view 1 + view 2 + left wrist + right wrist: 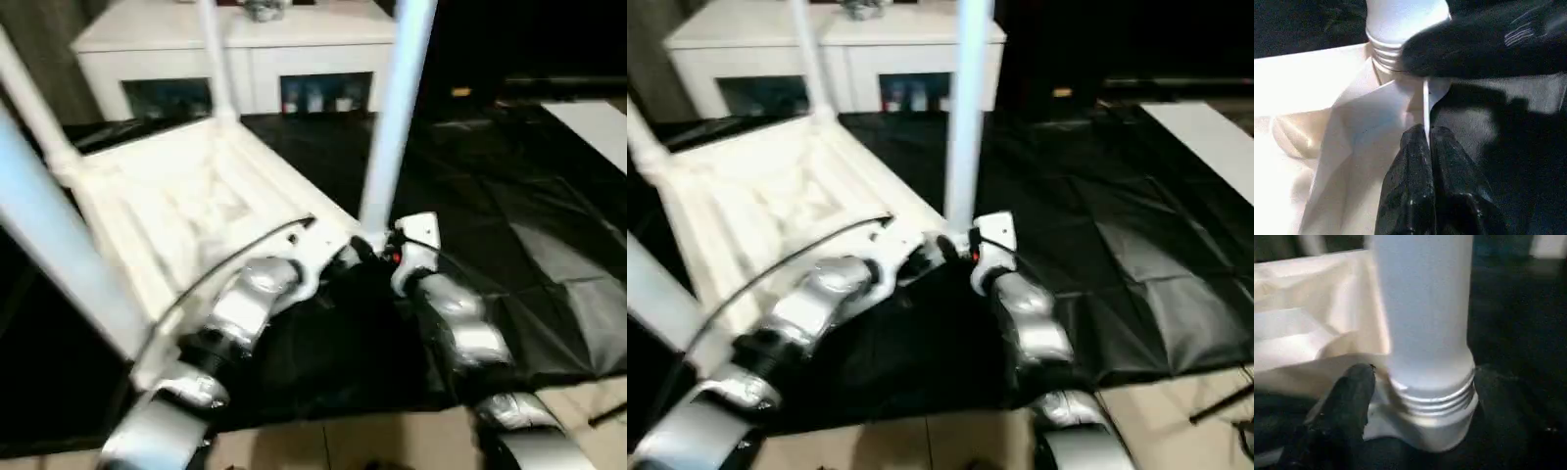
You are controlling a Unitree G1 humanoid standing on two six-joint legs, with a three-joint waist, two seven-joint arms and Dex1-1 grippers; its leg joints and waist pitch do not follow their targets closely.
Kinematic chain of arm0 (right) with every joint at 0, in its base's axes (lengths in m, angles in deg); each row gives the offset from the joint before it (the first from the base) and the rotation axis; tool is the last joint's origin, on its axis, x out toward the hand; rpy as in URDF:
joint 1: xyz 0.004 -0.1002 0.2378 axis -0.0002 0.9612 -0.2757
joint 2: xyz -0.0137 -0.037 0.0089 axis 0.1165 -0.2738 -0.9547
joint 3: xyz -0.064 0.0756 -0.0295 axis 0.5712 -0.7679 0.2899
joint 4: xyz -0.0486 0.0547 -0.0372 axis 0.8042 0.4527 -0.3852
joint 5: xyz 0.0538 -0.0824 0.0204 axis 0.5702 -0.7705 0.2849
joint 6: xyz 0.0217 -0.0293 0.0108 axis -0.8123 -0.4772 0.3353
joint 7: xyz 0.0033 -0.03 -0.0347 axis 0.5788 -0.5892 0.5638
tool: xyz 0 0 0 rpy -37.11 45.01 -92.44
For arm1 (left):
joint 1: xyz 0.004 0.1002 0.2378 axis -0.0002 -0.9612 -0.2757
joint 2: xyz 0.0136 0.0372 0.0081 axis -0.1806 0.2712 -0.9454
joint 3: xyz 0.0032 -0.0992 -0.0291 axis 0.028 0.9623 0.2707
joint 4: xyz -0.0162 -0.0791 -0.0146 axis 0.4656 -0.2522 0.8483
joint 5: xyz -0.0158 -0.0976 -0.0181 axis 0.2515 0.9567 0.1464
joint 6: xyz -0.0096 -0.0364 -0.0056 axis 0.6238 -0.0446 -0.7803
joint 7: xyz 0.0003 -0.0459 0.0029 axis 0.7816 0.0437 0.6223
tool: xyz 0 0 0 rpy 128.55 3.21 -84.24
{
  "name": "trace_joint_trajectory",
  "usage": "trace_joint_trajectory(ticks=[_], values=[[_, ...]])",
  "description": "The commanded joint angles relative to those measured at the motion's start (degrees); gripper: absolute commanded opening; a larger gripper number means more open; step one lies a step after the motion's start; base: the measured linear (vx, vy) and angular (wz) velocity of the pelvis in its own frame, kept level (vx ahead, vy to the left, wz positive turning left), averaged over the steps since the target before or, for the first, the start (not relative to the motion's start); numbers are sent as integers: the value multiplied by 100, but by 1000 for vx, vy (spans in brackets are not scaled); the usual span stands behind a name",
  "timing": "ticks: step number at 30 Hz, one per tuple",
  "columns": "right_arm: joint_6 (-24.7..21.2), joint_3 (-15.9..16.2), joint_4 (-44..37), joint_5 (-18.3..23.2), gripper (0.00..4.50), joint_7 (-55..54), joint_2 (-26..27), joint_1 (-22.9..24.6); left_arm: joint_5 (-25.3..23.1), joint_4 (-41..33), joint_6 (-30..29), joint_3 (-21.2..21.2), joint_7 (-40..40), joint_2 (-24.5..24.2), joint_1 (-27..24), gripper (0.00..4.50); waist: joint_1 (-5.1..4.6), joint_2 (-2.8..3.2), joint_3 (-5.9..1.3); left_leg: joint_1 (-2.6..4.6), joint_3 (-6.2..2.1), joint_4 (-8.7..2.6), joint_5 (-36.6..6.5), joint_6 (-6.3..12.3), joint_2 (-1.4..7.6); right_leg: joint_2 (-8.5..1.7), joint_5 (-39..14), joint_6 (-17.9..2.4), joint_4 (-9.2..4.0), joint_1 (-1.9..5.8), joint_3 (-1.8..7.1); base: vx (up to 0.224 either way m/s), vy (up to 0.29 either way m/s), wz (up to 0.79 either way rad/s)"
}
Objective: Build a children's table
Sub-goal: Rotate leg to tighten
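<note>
The white tabletop [186, 206] lies upside down on a black sheet, ribbed underside up. White legs stand in its corner sockets: the near right leg [392, 127], a far leg [217, 59] and two on the left [44, 235]. My left gripper [1426, 129] is shut on the thin rim of the tabletop, right beside the near right leg's socket. My right gripper [1425, 382] straddles the threaded base of that leg [1420, 308], one finger [1347, 401] on each side, open. In the left wrist view a right finger [1484, 44] lies across the leg's base.
The black sheet [509, 196] covers the floor to the right and front. A white cabinet [245, 59] with glass doors stands behind the tabletop. A white panel [598, 127] lies at the far right. Light floor tiles [343, 441] show by my arms.
</note>
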Motion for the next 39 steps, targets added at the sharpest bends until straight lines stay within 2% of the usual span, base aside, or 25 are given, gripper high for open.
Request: trace_joint_trajectory(ticks=[1,3,5,9,10,11,12,13,14,15,17,18,19,21,27,33,39], values=[[-250,340,-501,95,385,766,-240,113,-107,-65,27,-122,228,-199,-188,0,53,-61,-332,19,-110,-522,-2314,208,158,-149,-2150,-868,-382,266,105,0,0,0],[-501,542,-968,246,385,1663,-805,347,-66,-281,28,-196,596,-435,-292,0,85,-70,-324,46,-83,-502,-2231,287,167,-146,-1993,-996,-378,260,122,0,0,0],[-608,608,-1126,330,385,2105,-1071,420,-51,-409,-36,-246,790,-564,-346,0,98,-61,-346,50,-78,-491,-2086,327,176,-148,-1762,-1119,-342,276,129,0,0,0],[-707,577,-1141,392,385,2433,-1288,399,13,-619,-31,-338,1163,-732,-421,0,95,-75,-347,37,-67,-475,-1919,361,173,-149,-1637,-1243,-317,273,128,0,0,0],[-686,591,-1043,320,385,2644,-1414,317,223,-962,-62,-451,1738,-901,-547,0,104,-88,-345,37,-70,-478,-1875,344,183,-161,-1675,-1265,-302,270,128,0,0,0],[-685,591,-1035,312,385,2648,-1421,308,238,-996,-65,-463,1784,-918,-558,0,106,-82,-350,22,-74,-474,-1833,339,181,-168,-1655,-1275,-289,283,130,0,0,0],[-684,592,-996,275,385,2665,-1455,264,307,-1156,-80,-521,2005,-999,-612,0,126,-63,-358,66,-66,-472,-1778,319,197,-160,-1572,-1315,-282,253,138,0,0,0],[-658,595,-951,235,385,2666,-1482,216,381,-1309,-141,-574,2214,-1069,-657,0,135,-123,-355,90,-35,-458,-1709,333,196,-136,-1425,-1369,-275,231,145,0,0,0],[-697,618,-988,254,385,2674,-1526,206,418,-1419,-198,-600,2332,-1115,-689,0,155,-107,-353,79,-42,-459,-1656,343,196,-144,-1382,-1391,-249,245,151,0,0,0],[-752,657,-1006,286,385,2767,-1608,165,490,-1608,-312,-645,2517,-1194,-742,0,214,-104,-346,108,-20,-449,-1559,366,206,-149,-1407,-1384,-244,222,168,0,0,0],[-746,683,-1016,264,385,2848,-1665,148,475,-1671,-342,-669,2562,-1237,-765,0,260,-91,-354,147,-1,-435,-1474,363,208,-130,-1273,-1412,-225,201,175,0,0,0],[-756,669,-1021,269,385,2898,-1696,135,461,-1689,-347,-668,2561,-1254,-784,0,294,-97,-350,141,12,-427,-1366,383,210,-121,-1098,-1444,-201,210,184,0,0,0],[-760,664,-1022,273,385,2907,-1700,133,460,-1693,-350,-667,2562,-1257,-788,0,329,-104,-351,115,12,-425,-1265,400,202,-125,-996,-1442,-181,236,190,0,0,0],[-770,641,-1003,297,385,2951,-1687,121,483,-1766,-371,-674,2607,-1284,-829,0,340,-121,-358,83,1,-423,-1165,402,188,-132,-965,-1402,-159,270,192,0,0,0],[-718,817,-893,275,385,3168,-1621,113,523,-1925,-494,-692,2684,-1330,-856,0,328,-123,-340,92,-8,-437,-1447,300,187,-144,-1502,-1251,-217,254,198,0,0,0],[-678,794,-683,230,314,3147,-1519,-34,504,-1898,-504,-667,2620,-1316,-827,0,322,-111,-350,88,-21,-439,-1426,248,181,-129,-1449,-1251,-200,251,203,0,0,0],[-648,782,-533,273,275,3155,-1461,-131,480,-1909,-524,-658,2610,-1345,-826,0,316,-112,-349,79,-18,-433,-1434,264,172,-125,-1434,-1253,-204,260,209,0,0,0]])
